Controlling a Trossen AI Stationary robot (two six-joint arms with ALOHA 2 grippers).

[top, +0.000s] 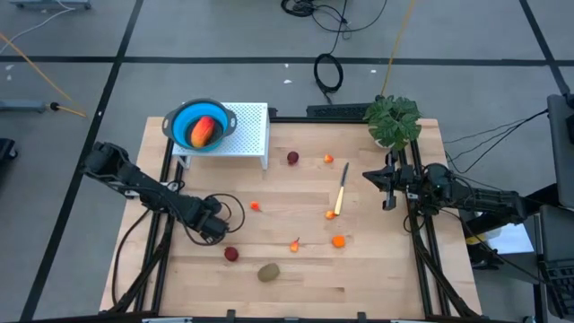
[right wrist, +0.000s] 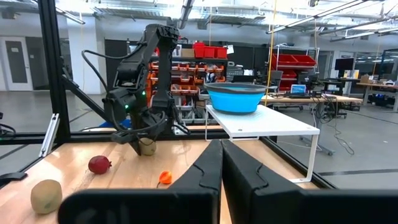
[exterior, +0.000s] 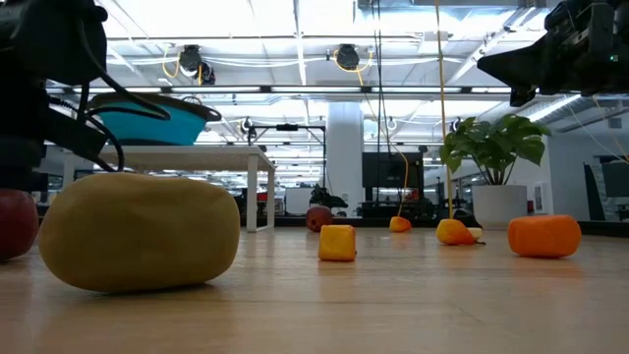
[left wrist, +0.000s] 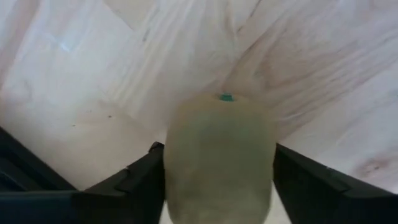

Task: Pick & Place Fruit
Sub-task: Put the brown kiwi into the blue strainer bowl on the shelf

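My left gripper (top: pixel 213 226) points down at the table's near left, its fingers on a pale green-tan oval fruit (left wrist: pixel 217 155), also seen under the gripper (right wrist: pixel 147 147). Beside it lie a dark red ball (top: pixel 231 254) and a brown-green oval (top: pixel 268 272). A second dark red ball (top: pixel 292 158) lies farther back. Small orange bits (top: pixel 256 205) and a larger orange piece (top: pixel 338 240) are scattered mid-table. The red-orange piece (top: pixel 204 131) lies in the blue bowl (top: pixel 184 121). My right gripper (right wrist: pixel 221 177) waits shut at the right edge, above the table. My left gripper has the pale fruit between its two fingers (left wrist: pixel 137 180), one on each long side (left wrist: pixel 171 168). They come from above, pointing down. The fruit lies on its side on the table with a small teal nub (left wrist: pixel 226 97) at its far end.
The blue bowl sits on a white stand (top: pixel 251 135) at the far left. A yellow-handled knife (top: pixel 342 190) lies right of centre. A potted plant (top: pixel 393 118) stands at the far right corner. Bare wood stretches along the near edge (top: pixel 359 287).
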